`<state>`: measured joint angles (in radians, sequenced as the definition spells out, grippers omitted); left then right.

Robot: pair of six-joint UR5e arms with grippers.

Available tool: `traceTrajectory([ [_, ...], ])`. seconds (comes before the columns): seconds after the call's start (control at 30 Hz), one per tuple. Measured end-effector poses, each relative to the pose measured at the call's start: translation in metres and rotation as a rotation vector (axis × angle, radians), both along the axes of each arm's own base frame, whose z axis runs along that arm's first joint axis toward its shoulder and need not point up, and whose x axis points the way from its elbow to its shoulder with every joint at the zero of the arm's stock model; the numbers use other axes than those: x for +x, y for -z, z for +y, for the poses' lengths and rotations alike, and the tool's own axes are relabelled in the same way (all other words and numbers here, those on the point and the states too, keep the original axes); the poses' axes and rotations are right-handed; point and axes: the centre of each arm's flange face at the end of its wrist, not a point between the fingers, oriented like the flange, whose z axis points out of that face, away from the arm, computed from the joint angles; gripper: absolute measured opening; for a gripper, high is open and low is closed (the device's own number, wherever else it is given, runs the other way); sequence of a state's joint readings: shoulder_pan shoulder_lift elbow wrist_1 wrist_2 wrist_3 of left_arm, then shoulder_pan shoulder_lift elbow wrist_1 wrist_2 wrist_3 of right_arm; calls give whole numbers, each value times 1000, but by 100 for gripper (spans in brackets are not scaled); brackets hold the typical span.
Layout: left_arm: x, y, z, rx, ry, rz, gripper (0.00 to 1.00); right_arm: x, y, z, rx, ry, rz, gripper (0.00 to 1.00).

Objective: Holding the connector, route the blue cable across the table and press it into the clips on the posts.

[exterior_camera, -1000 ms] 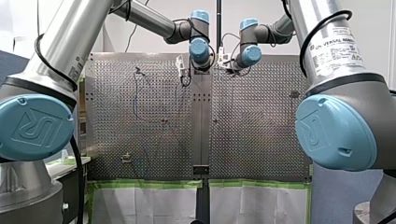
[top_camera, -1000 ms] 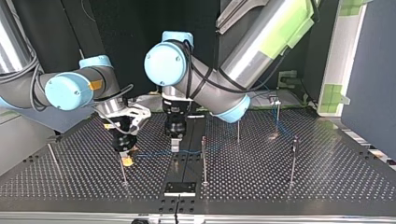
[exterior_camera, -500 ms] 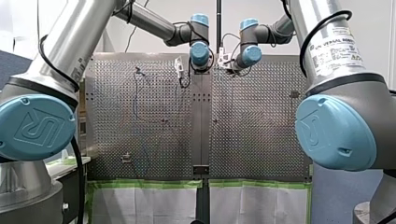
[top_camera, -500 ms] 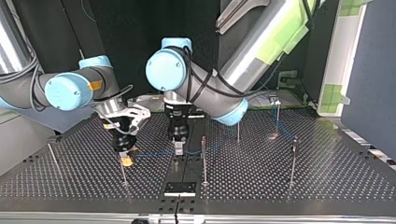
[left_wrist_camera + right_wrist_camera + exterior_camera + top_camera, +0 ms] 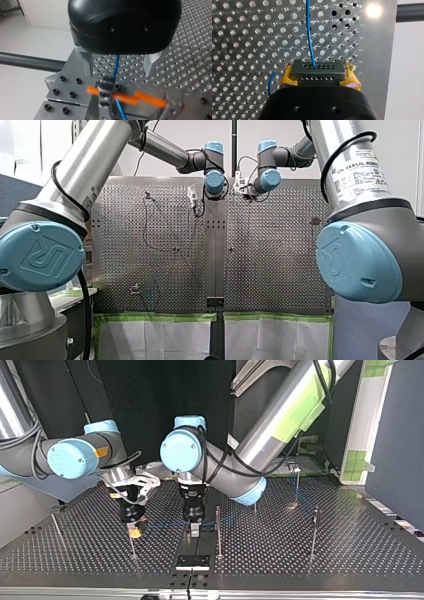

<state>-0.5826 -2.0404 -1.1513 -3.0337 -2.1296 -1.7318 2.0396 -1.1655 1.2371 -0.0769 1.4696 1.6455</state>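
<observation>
Blue cable (image 5: 308, 30) runs from the connector (image 5: 317, 71) that my right hand (image 5: 134, 529) pinches. My left hand (image 5: 194, 531), at its 3 o'clock in the top view, is spread around the cable.

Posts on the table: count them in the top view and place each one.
6 posts, by the top view: far left; under my right gripper, at; centre; just behind centre; far back at right; near right. More may be hidden.
</observation>
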Motion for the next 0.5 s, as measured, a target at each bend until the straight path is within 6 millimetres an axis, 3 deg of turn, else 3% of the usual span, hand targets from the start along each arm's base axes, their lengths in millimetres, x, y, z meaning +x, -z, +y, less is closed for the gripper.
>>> traceTrajectory([
  [0.27,14,20,-7,25,8,39,100,0,1,-1,1,0,0,0],
  [0.5,20,20,-7,14,-5,42,100,0,0,0,0,0,0,0],
])
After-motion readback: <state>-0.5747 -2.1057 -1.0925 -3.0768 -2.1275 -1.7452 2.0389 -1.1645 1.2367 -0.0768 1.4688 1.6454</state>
